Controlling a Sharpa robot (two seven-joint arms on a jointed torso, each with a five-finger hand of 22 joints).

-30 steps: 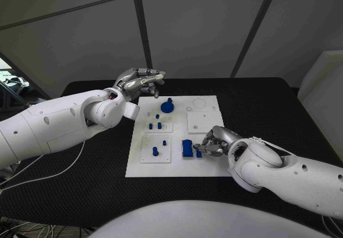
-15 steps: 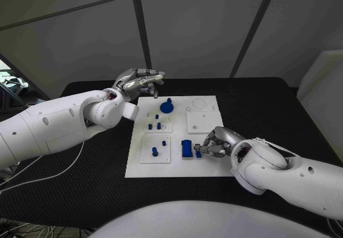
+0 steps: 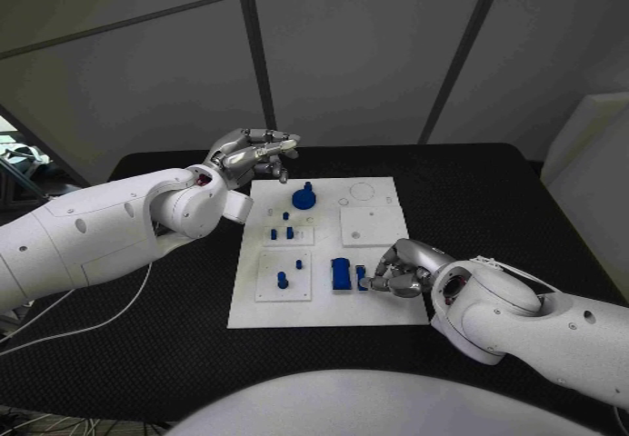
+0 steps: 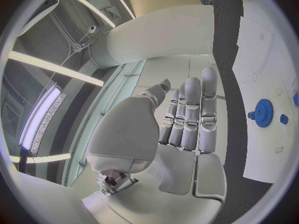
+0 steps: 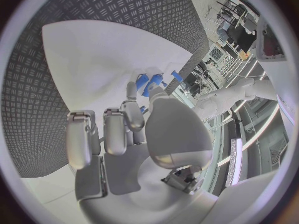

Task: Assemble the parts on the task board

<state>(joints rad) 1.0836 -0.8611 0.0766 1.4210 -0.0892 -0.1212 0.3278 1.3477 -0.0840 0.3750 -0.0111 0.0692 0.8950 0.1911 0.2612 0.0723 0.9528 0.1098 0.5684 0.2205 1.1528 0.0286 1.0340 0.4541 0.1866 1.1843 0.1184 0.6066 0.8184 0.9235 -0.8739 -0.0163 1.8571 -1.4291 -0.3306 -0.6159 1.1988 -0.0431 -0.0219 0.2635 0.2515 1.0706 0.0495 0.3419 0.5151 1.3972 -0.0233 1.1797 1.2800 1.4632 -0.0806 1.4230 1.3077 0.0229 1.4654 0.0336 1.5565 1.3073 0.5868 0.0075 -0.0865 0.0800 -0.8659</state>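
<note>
The white task board [image 3: 380, 304] lies in the middle of the black table. My right hand [image 3: 400, 270] rests low at the board's right side, and its fingertips are at a small blue part [image 3: 361, 272] beside a taller blue block [image 3: 341, 272]. The right wrist view shows these blue parts [image 5: 149, 80] just beyond my right hand [image 5: 131, 129]. A blue gear [image 3: 304, 197] stands at the back of the board, with small blue pegs [image 3: 282, 232] in front of it. My left hand [image 3: 249, 150] hovers above the board's back left corner, loosely bent and holding nothing. From the left wrist, the blue gear [image 4: 263, 113] sits beyond my left hand [image 4: 187, 119].
Two more blue pegs [image 3: 284, 281] stand in a square plate at the board's front left. A raised white square plate [image 3: 367, 222] and a round recess [image 3: 364, 192] lie at the back right. Black table [image 3: 498, 209] surrounds the board.
My right hand has edged toward the board's front edge, staying on the small blue part by the block. The left hand has barely moved.
</note>
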